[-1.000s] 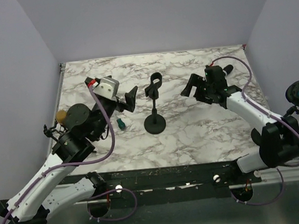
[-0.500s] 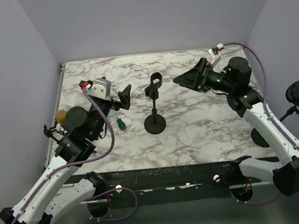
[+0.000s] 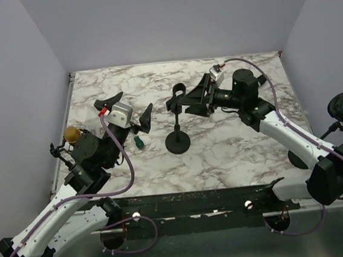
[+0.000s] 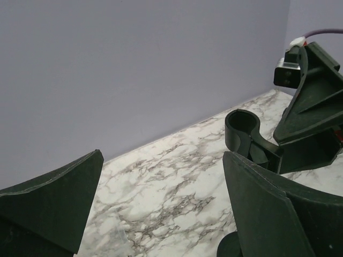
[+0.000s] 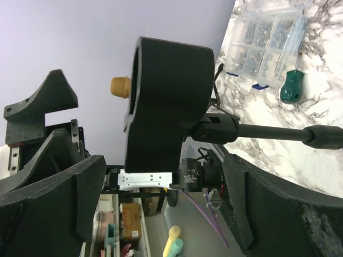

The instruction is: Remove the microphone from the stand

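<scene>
Approach step: left claw (image 3: 128,108) and right claw (image 3: 194,100) both gape apart, the right flanking the clip (image 3: 177,95) of the stand (image 3: 177,141) on the bench (image 3: 234,153); no microphone is visible in that clip, and the next move is closing the right claw at the clip.

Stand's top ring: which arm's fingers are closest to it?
The right arm's fingers, right beside the ring. The left arm's fingers sit farther off, on the stand's other side.

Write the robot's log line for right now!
left gripper: open, left of stand | right gripper: open, near clip | clip: empty
</scene>
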Available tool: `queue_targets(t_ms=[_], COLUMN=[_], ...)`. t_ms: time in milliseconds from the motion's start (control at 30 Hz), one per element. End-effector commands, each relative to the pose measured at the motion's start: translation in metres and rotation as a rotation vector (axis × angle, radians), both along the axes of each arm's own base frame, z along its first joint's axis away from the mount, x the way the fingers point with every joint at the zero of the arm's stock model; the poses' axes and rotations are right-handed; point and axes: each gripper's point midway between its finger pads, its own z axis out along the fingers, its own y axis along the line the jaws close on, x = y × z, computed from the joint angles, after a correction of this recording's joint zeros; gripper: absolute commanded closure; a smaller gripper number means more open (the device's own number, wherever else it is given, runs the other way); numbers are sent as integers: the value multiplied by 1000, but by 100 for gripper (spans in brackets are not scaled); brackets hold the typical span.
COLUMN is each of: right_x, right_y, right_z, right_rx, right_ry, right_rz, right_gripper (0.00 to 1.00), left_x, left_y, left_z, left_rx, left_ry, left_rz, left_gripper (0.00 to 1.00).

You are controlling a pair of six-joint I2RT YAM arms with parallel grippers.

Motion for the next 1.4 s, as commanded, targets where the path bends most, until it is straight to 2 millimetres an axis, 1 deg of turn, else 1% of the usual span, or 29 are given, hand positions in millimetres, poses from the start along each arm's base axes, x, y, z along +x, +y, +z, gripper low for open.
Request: queue_targets(t_ms=[0, 133, 233, 333, 400, 500, 633, 700, 833, 967, 1033, 1100, 1233, 1300, 1367], right_x=[1, 2, 3, 6, 9, 11, 10, 8, 7, 7, 7, 7, 7, 8, 8], right_y=[15, 25, 28, 28, 28, 29, 32, 32, 29, 29, 29, 28, 25, 23, 21], right_z=[11, 3, -2, -4, -5, -5, -2, -1, -5, -19, -26, -31, -47, -57, -73], right_rx=[31, 32, 38, 38, 36, 41, 78, 84, 68, 41, 33, 24, -4, -19, -40], right_ry=[-6, 26, 39, 45, 45, 57, 76, 75, 78, 101, 112, 116, 138, 158, 183], right_rz=[20, 30, 24, 3, -10, -12, 7, 10, 1, -4, -5, -8, -29, -45, -64], right_gripper=[0, 5, 8, 15, 17, 26, 36, 38, 44, 56, 59, 61, 64, 64, 64], left_x=[-3, -3, -4, -5, -6, -6, -7, -6, -6, -5, -4, -4, -3, -3, -2], left_y=[4, 2, 4, 5, 5, 5, 5, 5, 4, 1, 1, 0, -1, -1, -2], left_z=[7, 6, 7, 8, 9, 8, 9, 9, 7, 6, 5, 3, 2, 2, 1], left_rx=[31, 38, 34, 27, 26, 26, 26, 27, 31, 35, 37, 40, 44, 44, 46], left_ry=[-77, -75, -77, -82, -84, -83, -85, -85, -82, -76, -74, -72, -70, -69, -67], left_rz=[38, 31, 38, 39, 37, 35, 35, 37, 34, 29, 29, 31, 31, 30, 30], left_gripper=[4, 4, 4, 4, 4, 4, 4, 4, 4, 4, 4, 4, 4, 4, 4])
